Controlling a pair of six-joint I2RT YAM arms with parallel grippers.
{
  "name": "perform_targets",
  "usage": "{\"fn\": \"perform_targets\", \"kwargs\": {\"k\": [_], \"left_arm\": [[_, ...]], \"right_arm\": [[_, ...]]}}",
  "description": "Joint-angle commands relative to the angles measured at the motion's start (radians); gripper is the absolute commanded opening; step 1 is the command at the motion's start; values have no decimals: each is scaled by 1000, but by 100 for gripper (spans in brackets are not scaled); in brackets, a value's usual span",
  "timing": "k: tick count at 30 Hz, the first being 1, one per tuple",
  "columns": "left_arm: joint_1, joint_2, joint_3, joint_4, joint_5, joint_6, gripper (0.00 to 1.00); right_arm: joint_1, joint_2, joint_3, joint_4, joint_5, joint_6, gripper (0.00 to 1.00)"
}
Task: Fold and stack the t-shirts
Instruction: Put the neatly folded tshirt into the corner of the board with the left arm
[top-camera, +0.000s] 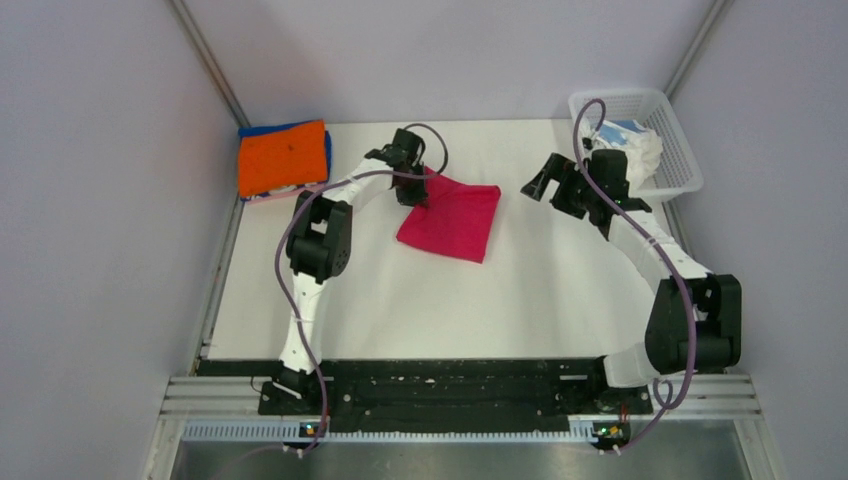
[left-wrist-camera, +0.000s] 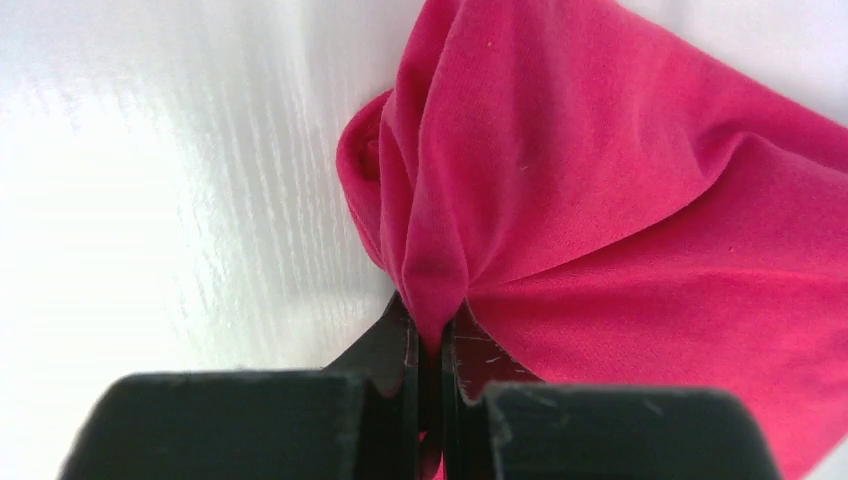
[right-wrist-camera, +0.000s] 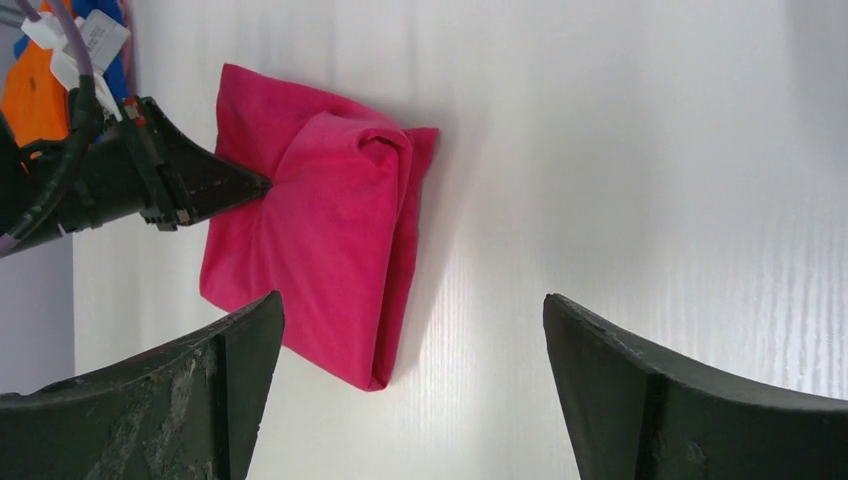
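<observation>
Folded crimson t-shirt (top-camera: 452, 222) runs diagonally away from the left gripper (left-wrist-camera: 432, 335) pinching its edge; left arm (top-camera: 318, 240) reaches forward; right gripper (top-camera: 537, 186) gapes beyond.

Left gripper (right-wrist-camera: 262, 183) pinched tight on crimson-pink t-shirt (top-camera: 452, 222), right gripper (top-camera: 538, 182) hovers, jaws wide

White mesh basket (top-camera: 650, 108), far right on table (top-camera: 540, 300)

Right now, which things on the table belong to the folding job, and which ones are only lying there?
Belong to the job:
- pink shirt, pinched by the shut left gripper
- orange shirt, lying on the blue shirt in the far left corner
- white and pale blue shirts, bunched in the basket

Only lying there:
- the basket itself
- the table
</observation>
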Motion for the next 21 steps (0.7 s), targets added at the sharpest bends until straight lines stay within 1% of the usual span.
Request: {"fn": "perform_targets", "kwargs": {"k": [1, 2, 4, 7, 9, 13, 17, 21], "left_arm": [[-25, 14, 30, -158, -297, 18, 0], [-25, -2, 32, -159, -347, 27, 0], [-24, -34, 32, -151, -488, 50, 0], [-19, -71, 37, -109, -683, 147, 0], [-8, -83, 48, -82, -763, 215, 0], [36, -104, 89, -39, -810, 308, 0], [80, -125, 94, 59, -841, 414, 0], [116, -126, 145, 127, -887, 528, 0]], "right_arm": [[-14, -112, -27, 11, 72, -60, 99], [-14, -129, -39, 13, 88, -69, 99], [-14, -164, -63, 21, 114, -93, 99], [-14, -206, -96, 26, 157, -111, 99], [-14, -234, -115, 31, 186, -114, 99], [-14, -283, -151, 46, 250, -129, 99], [-14, -330, -182, 60, 300, -148, 99], [-13, -343, -186, 47, 371, -157, 99]]}}
